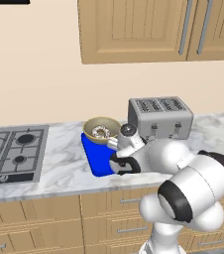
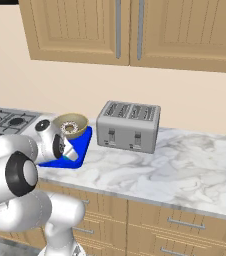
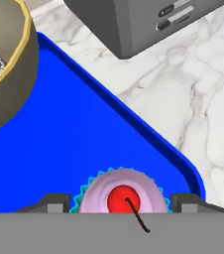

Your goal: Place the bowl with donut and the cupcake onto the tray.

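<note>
Cupcake (image 3: pixel 122 197) between wide-set fingers (image 3: pixel 57 202) over tray (image 3: pixel 84 149); grip unclear.

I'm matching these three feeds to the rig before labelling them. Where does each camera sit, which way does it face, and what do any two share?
Left base view: behind the arm to its left, looking forward and down at the counter; the white arm rises lower right, by the tray and bowl.
Right base view: behind to its right; arm at lower left, toaster centre.
Hand view: on the hand, looking down along the gripper, whose tips flank the cupcake.
Shared: both base views show the donut in the bowl.
</note>
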Robot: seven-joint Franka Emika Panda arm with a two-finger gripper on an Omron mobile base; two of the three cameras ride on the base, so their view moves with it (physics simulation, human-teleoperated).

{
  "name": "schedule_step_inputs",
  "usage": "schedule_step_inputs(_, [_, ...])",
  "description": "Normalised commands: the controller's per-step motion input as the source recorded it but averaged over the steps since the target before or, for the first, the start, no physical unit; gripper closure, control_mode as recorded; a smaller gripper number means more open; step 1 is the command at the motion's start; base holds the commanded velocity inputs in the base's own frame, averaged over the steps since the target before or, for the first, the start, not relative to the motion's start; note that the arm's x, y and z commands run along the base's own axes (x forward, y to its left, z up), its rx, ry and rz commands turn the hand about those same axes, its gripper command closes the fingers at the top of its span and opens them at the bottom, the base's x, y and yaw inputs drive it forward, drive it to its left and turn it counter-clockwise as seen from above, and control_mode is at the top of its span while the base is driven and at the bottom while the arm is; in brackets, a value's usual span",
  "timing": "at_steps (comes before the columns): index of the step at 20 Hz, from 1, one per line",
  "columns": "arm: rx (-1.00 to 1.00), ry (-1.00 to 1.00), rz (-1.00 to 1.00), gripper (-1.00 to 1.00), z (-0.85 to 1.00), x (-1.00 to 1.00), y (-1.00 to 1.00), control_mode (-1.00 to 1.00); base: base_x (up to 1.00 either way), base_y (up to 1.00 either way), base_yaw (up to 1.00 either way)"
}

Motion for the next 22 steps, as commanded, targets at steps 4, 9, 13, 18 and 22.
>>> schedule_step_inputs(4, [-0.07,-0.08,0.0,-1.0,0.0,0.0,0.0,-1.0,0.0,0.0,0.0])
schedule_step_inputs(9, [-0.01,-0.07,0.0,-1.0,0.0,0.01,0.0,-1.0,0.0,0.0,0.0])
schedule_step_inputs(13, [0.0,-0.08,0.0,-1.0,0.33,0.0,0.0,-1.0,0.0,0.0,0.0])
schedule_step_inputs(18, [-0.01,-0.07,0.0,-1.0,0.72,-0.02,0.0,-1.0,0.0,0.0,0.0])
schedule_step_inputs(22, [-0.02,0.0,0.06,-1.0,0.52,-0.01,0.0,-1.0,0.0,0.0,0.0])
